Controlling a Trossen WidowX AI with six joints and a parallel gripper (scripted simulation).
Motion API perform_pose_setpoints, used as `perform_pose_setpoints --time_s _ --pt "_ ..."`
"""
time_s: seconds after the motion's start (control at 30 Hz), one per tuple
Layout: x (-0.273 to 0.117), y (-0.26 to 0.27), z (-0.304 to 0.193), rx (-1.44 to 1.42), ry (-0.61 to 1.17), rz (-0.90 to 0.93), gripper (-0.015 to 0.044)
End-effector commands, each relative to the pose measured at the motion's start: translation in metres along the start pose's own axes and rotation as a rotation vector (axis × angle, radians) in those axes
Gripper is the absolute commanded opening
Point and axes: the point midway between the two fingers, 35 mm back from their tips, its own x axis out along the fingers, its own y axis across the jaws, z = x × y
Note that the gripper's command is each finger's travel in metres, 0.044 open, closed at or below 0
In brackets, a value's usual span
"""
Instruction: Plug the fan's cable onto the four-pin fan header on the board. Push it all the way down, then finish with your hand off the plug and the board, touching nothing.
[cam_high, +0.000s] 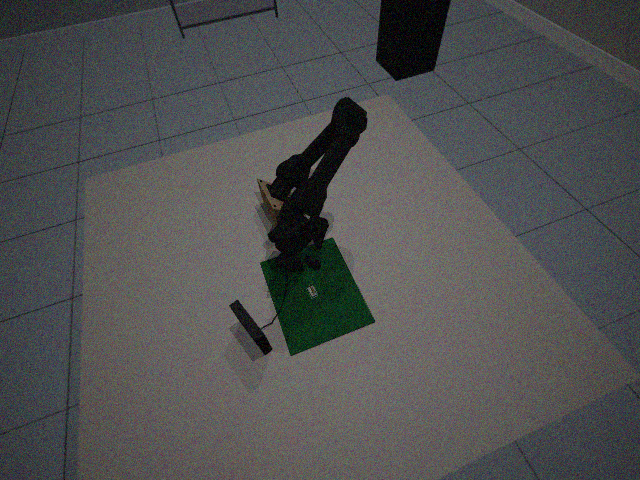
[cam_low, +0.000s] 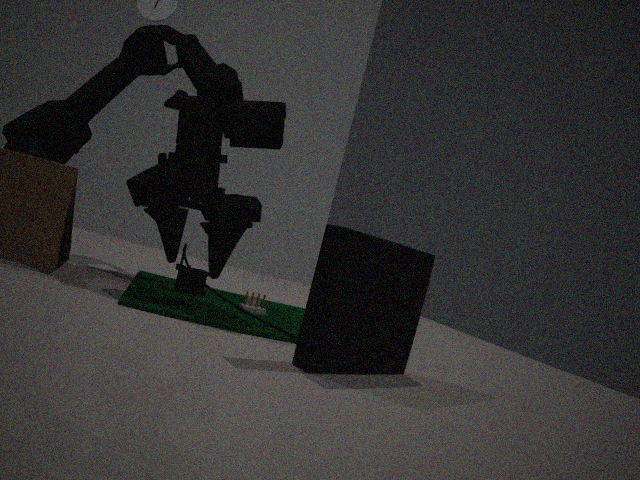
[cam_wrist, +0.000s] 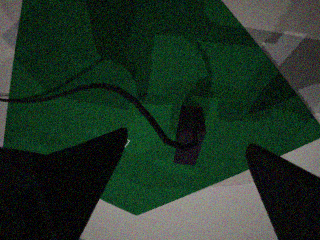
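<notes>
The green board (cam_high: 336, 315) (cam_low: 149, 297) (cam_wrist: 137, 202) lies flat. The dark plug (cam_low: 190, 281) (cam_wrist: 185, 155) stands on the board, away from the header, with its cable (cam_high: 279, 308) (cam_wrist: 117, 89) rising from its top. The white four-pin header (cam_high: 309, 289) (cam_low: 253, 310) has bare pins; in the wrist view only a sliver shows beside a finger. My gripper (cam_low: 193, 269) (cam_wrist: 186, 141) is open and empty, pointing down. Its fingertips are low, on either side of the plug's upper part in the exterior view; the plug shows between them in the wrist view. Contact cannot be told.
The black fan (cam_high: 250, 327) (cam_low: 364, 304) stands upright beside the board, with the cable running to it. A wooden block (cam_high: 266, 198) (cam_low: 36, 211) stands near the arm's base. A dark column (cam_high: 410, 38) stands far behind on the tiled floor.
</notes>
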Motion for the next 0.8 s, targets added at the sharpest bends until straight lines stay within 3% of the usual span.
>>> perform_pose_setpoints --time_s 0.0,0.23,0.77 --pt "0.0073 -0.0024 0.0030 0.010 0.000 -0.008 0.0440" --pt "0.0110 -0.0028 0.0040 0.010 0.000 -0.009 0.0440" --pt "0.0090 -0.0013 0.0028 0.001 -0.001 -0.004 0.0020"
